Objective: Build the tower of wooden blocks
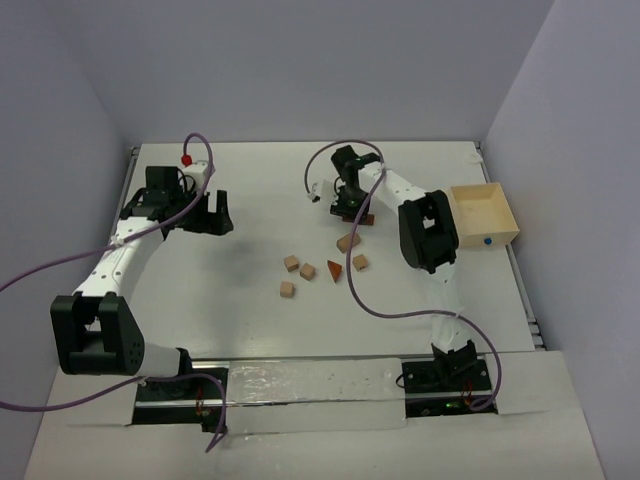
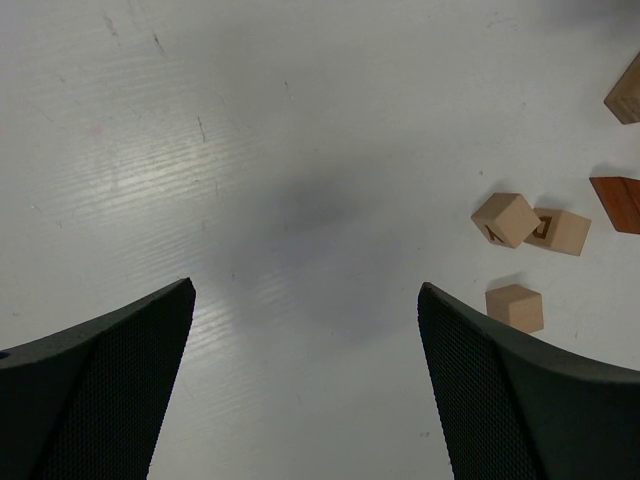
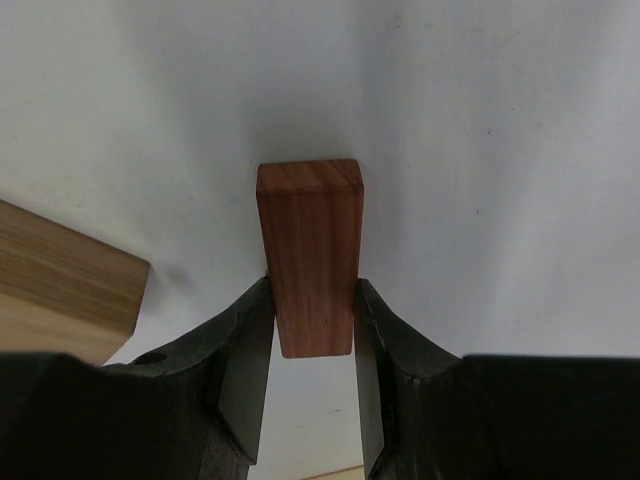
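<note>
My right gripper (image 3: 310, 300) is shut on a long reddish-brown wood block (image 3: 309, 255), its jaws pressing the block's two sides just above the white table. In the top view this gripper (image 1: 350, 207) is at the back centre, with the block (image 1: 364, 219) under it. Loose tan blocks (image 1: 348, 241) (image 1: 360, 262) (image 1: 291, 263) (image 1: 308, 271) (image 1: 287, 289) and a reddish-brown wedge (image 1: 335, 271) lie scattered in front of it. My left gripper (image 1: 210, 214) hangs open at the left over bare table (image 2: 306, 300), away from the blocks. No tower is in view.
A pale wooden box (image 1: 483, 215) with a blue dot stands at the right edge. In the left wrist view, tan blocks (image 2: 505, 219) (image 2: 560, 231) (image 2: 515, 307) and the wedge (image 2: 618, 202) lie to the right. A tan block (image 3: 60, 285) lies just in front of my right fingers.
</note>
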Robot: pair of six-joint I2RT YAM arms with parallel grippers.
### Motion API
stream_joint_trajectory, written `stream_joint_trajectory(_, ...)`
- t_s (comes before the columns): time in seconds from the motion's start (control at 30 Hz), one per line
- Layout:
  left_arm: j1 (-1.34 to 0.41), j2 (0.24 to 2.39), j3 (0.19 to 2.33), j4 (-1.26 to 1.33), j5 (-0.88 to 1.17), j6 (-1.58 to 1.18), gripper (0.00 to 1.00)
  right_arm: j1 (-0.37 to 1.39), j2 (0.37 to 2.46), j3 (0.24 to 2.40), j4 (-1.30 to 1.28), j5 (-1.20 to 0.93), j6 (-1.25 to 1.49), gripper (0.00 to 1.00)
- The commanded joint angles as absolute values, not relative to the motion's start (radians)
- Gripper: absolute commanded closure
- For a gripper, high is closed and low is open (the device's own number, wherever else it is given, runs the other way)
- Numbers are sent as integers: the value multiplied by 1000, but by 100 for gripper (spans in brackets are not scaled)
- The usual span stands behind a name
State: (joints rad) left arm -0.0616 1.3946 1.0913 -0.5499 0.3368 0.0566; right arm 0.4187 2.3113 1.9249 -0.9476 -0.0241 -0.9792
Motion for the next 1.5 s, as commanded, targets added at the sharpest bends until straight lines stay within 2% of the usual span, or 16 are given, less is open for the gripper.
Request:
stream_joint_trajectory(0.0,-52,1362,1082,-528,339,55,1,447,2189,1766,-915,-44,-973,100)
stream_joint_trajectory(0.23,-51,1362,1081,-520,336,58,1,560,2063,1550,-877,-83,-890,100)
stream_joint_trajectory(0.4,-49,1355,1078,-520,336,63,1,640,2029,1510,-885,-136,-780,100)
stream_joint_trajectory(0.7,-48,1344,1069,-527,328,66,1,701,2040,1614,-950,-241,-497,100)
stream_joint_trajectory(0.93,-48,1336,1075,-529,319,71,1,610,2051,1809,-1023,-284,-187,100)
stream_joint_trajectory(1.1,-48,1347,1088,-520,320,60,1,586,2076,1891,-1024,-50,140,100)
stream_joint_trajectory(1.23,-48,1360,1095,-513,332,49,1,579,2125,1941,-1031,-3,355,100)
stream_joint_trajectory(1.33,-48,1365,1101,-511,336,40,1,568,2174,1980,-1037,-15,422,100)
stream_joint_trajectory(1.47,-48,1365,1096,-508,328,38,1,571,2271,2063,-1055,125,492,100)
